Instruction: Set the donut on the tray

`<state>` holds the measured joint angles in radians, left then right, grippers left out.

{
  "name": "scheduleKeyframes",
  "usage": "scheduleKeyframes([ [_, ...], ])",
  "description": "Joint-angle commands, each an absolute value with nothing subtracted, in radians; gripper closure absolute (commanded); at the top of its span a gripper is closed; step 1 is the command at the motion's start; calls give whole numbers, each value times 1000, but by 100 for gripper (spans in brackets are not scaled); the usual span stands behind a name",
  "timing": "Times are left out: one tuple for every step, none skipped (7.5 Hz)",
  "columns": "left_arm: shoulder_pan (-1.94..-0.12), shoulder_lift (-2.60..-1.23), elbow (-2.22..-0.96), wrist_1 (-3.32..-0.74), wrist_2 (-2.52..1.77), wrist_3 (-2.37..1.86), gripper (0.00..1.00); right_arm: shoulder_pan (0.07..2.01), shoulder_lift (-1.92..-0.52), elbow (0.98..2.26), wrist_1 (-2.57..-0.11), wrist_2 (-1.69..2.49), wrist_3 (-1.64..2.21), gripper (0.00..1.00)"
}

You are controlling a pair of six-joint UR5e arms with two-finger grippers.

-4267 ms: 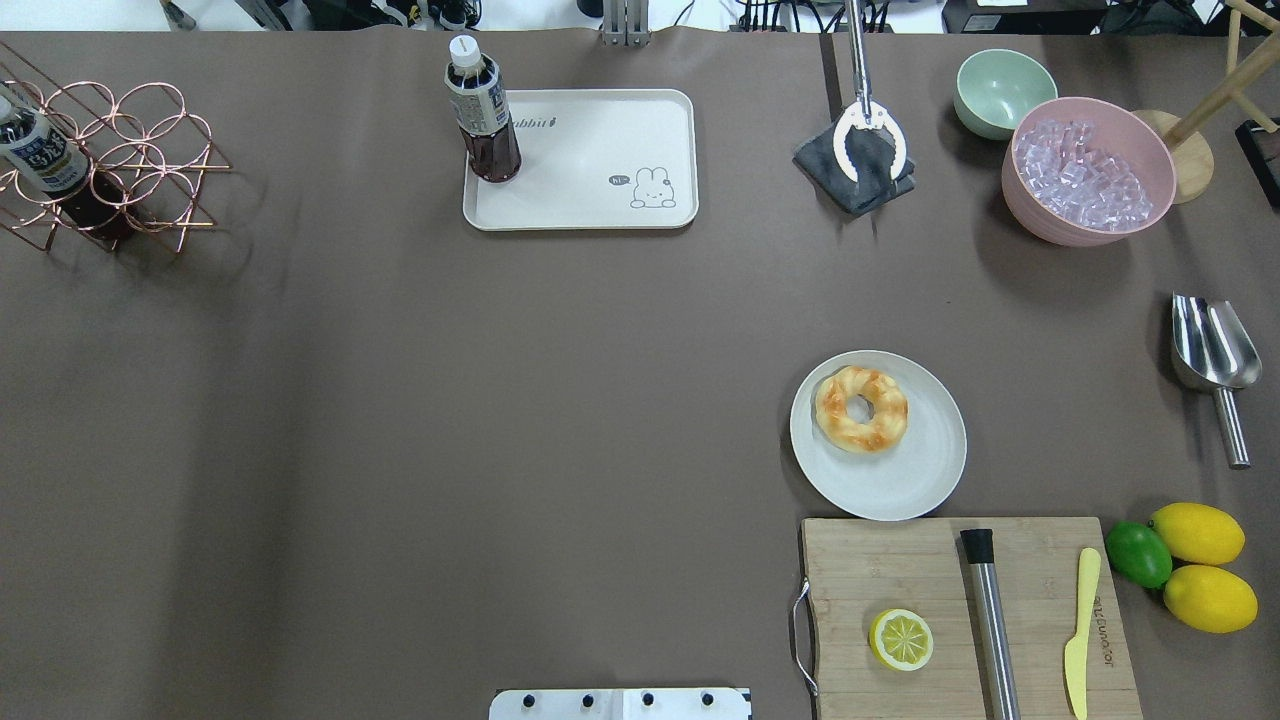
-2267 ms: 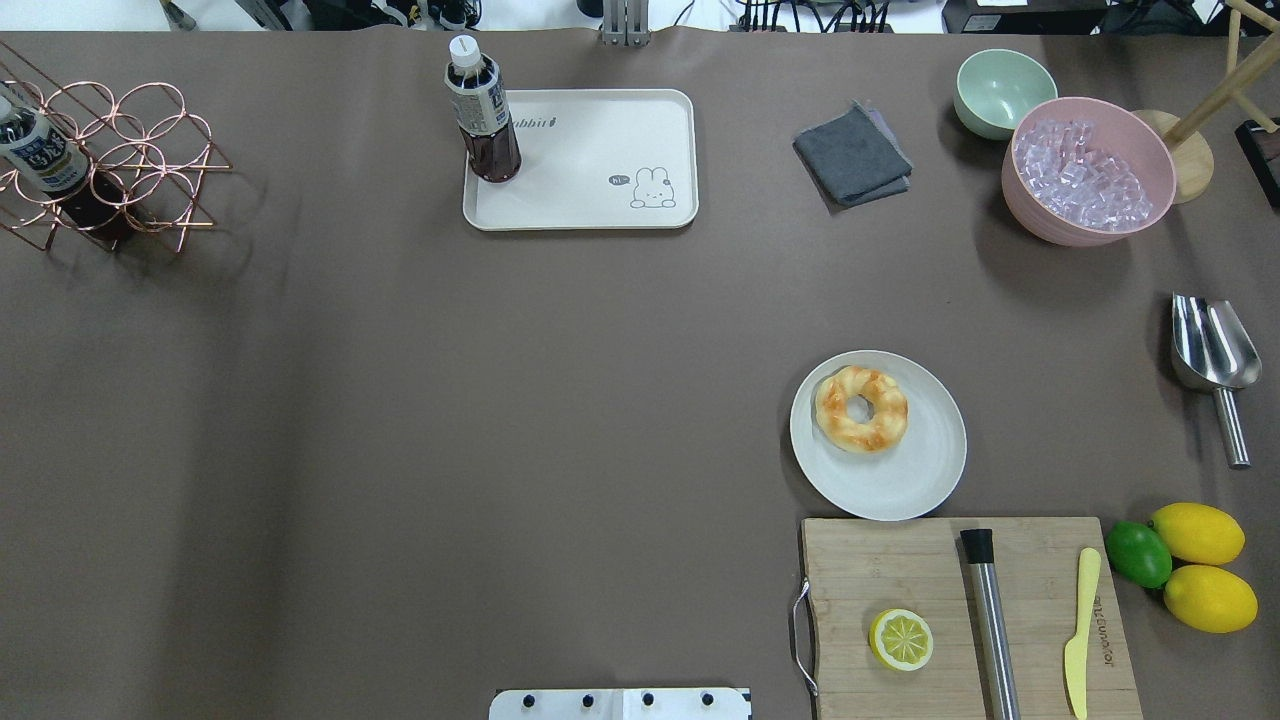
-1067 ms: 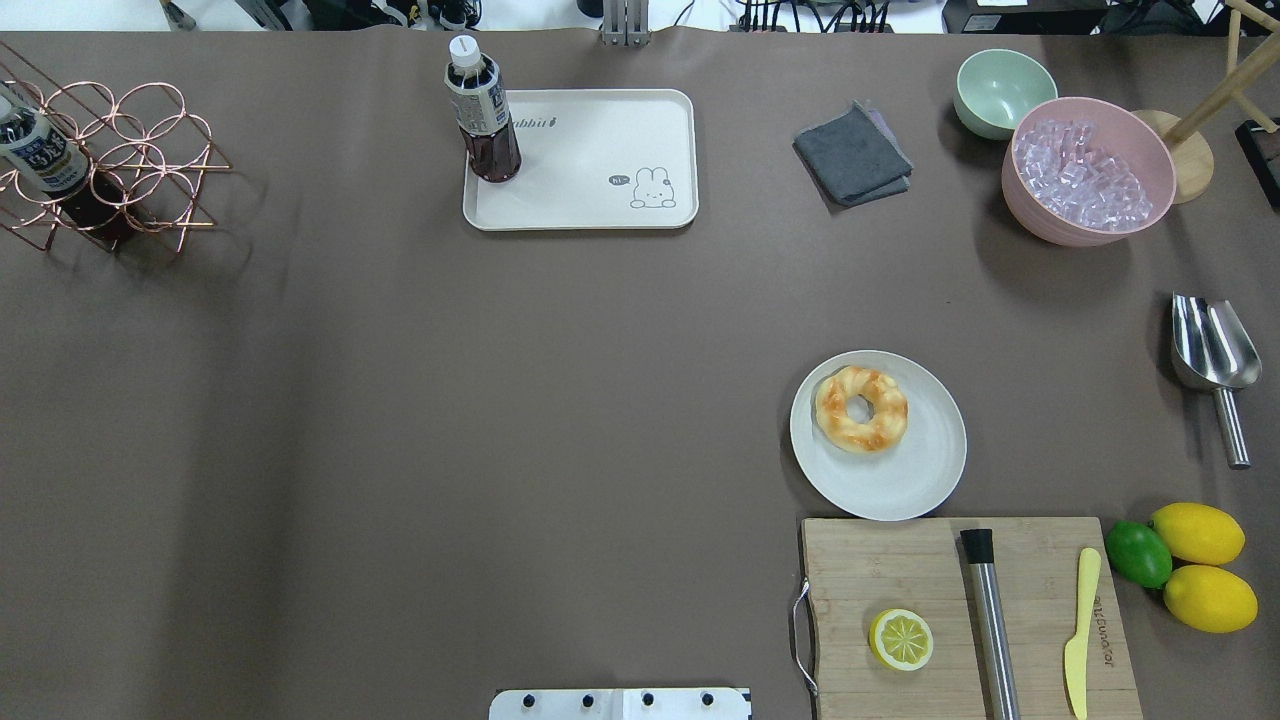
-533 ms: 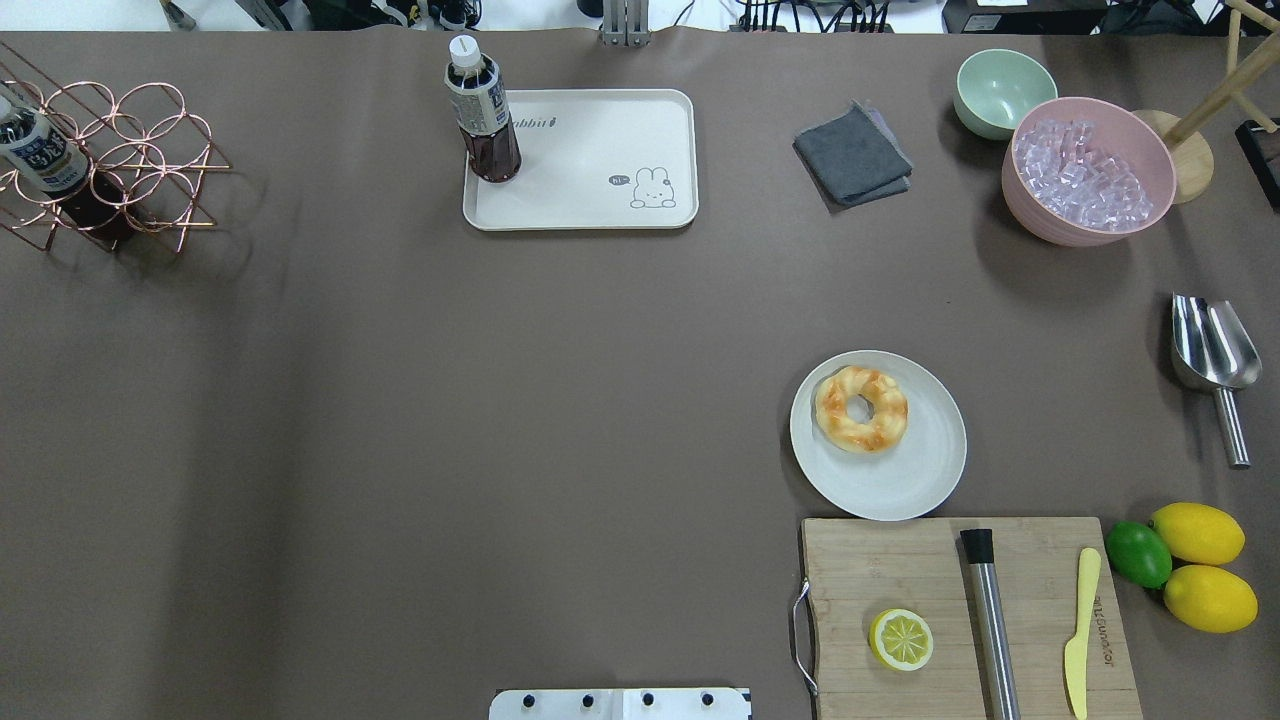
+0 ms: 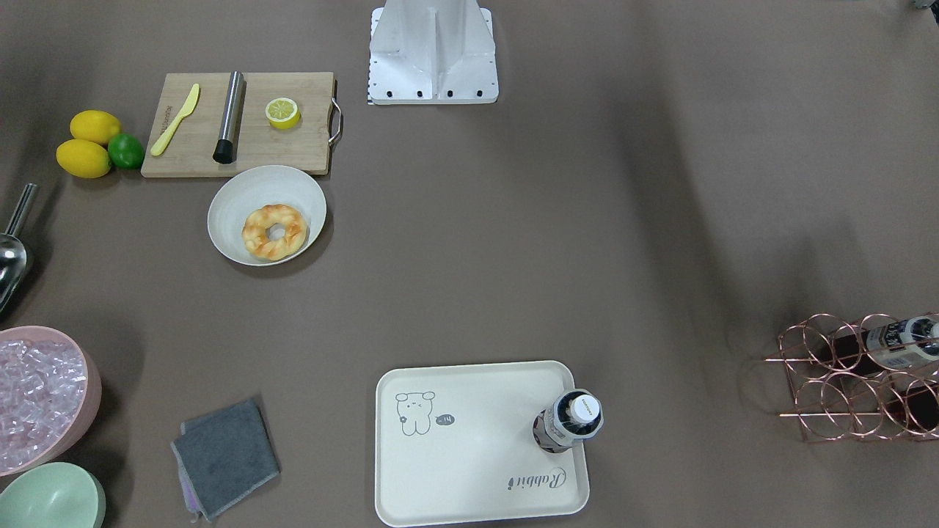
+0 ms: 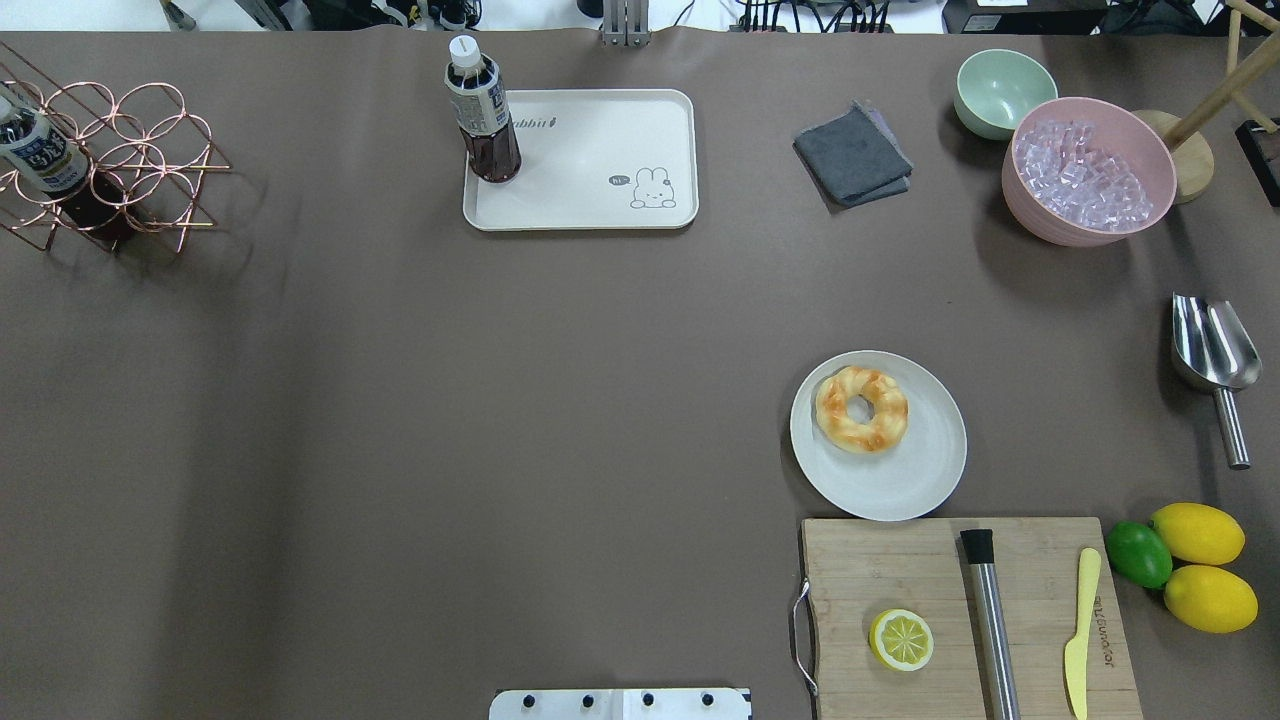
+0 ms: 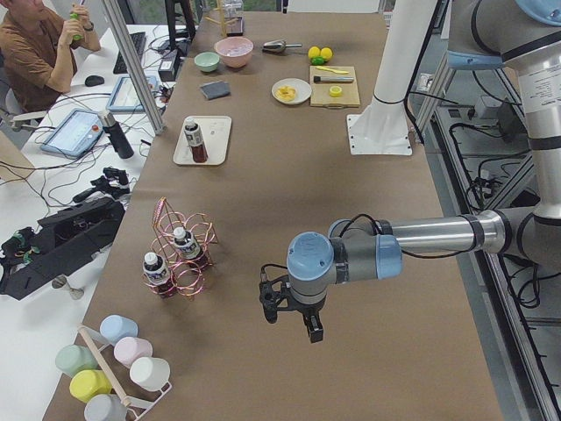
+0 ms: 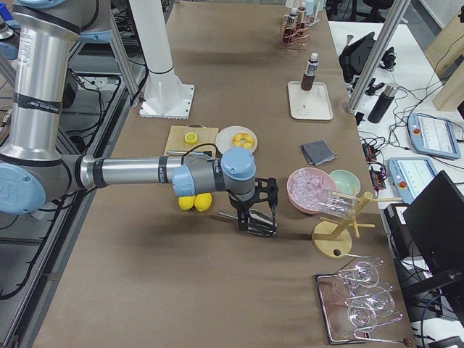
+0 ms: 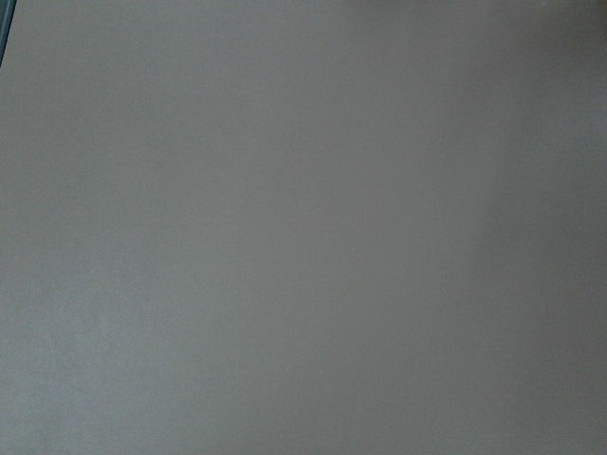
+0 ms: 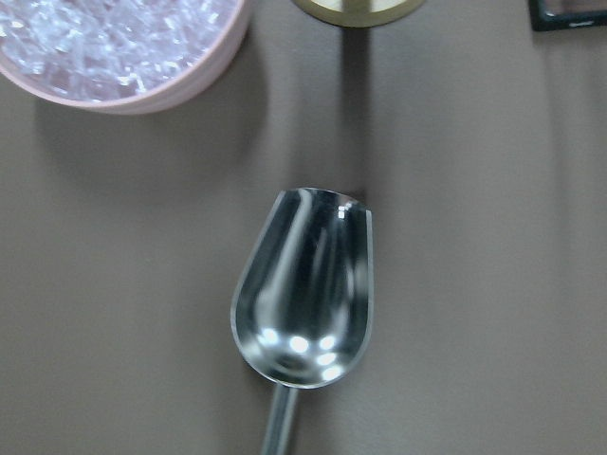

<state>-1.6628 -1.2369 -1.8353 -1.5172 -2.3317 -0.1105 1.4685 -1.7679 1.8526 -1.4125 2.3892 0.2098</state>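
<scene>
Resting flat on a round white plate point(image 6: 900, 490), the donut point(image 6: 861, 409) is a golden-yellow twisted ring with orange-brown patches. Just beside the plate is a wooden cutting board point(image 6: 870, 560) carrying 1 lemon half point(image 6: 901, 639), a steel cylinder point(image 6: 992, 620) and a pale yellow knife point(image 6: 1081, 630). Writing beside the knife is too small to read.

The tray point(image 6: 600, 205) lies well apart from the donut, across the brown surface point(image 6: 500, 400). It is cream-white, with "Rabbit" in script at 1 corner and a line-drawn animal beside a "hi" bubble. A bottle point(image 6: 482, 125) of dark drink stands upright on the tray by the script; its label print is unreadable.

The right hand point(image 8: 259, 206) hangs over a steel scoop point(image 10: 303, 299) near a pink bowl of ice point(image 10: 114, 47). The left hand point(image 7: 294, 317) hangs over the surface, near a copper wire rack point(image 7: 180, 254). Both hands are open.
</scene>
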Motion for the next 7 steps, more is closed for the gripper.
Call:
scheduleKeyframes([
  [-1664,-1235,-1838,-1517,-2332,-112,2,1301,-1654,1885,-1395,2428,488,7],
  [-1664,-1236,-1836,-1517,-2332,-112,2,1236,-1638,1885,-1344,2427,577,7],
  [-1663,-1239,-1835,-1517,-2332,-112,2,1144,-1614,1885,-1265,2407,720,10],
  [-1661,-1247,-1830,-1517,-2332,-112,2,1047,-1603,1884,-1184,2346,849,10],
  [-1661,-1250,-1827,-1519,-2333,-112,2,952,-1595,1884,-1140,2251,939,10],
  [-1661,-1261,-1827,-1519,-2333,-112,2,902,-1579,1884,-1137,2215,993,9],
  [-1660,-1269,-1825,-1519,-2332,-112,2,838,-1537,1876,-1138,2183,1067,9],
])
